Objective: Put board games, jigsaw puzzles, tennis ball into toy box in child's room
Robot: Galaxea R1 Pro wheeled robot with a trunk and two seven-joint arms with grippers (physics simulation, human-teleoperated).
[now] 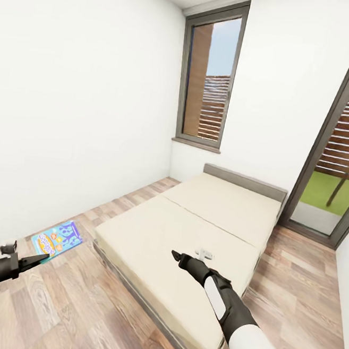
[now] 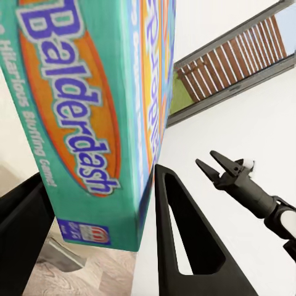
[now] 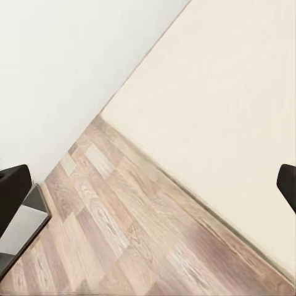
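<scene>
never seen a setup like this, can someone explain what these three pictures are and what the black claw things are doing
This is a simulated two-armed robot in a bedroom. The wide picture comes from a camera on its head, looking down over both arms. The other two come from cameras near each arm's end effector.

The left end effector is shut on a flat teal and orange printed game box; its wrist camera shows that box close up between two black fingers, with "Balderdash" on it. The right end effector hangs open over the large bed with a plain cream cover, holding nothing. Its camera looks down at the bed's edge and the wood-plank floor.
</scene>
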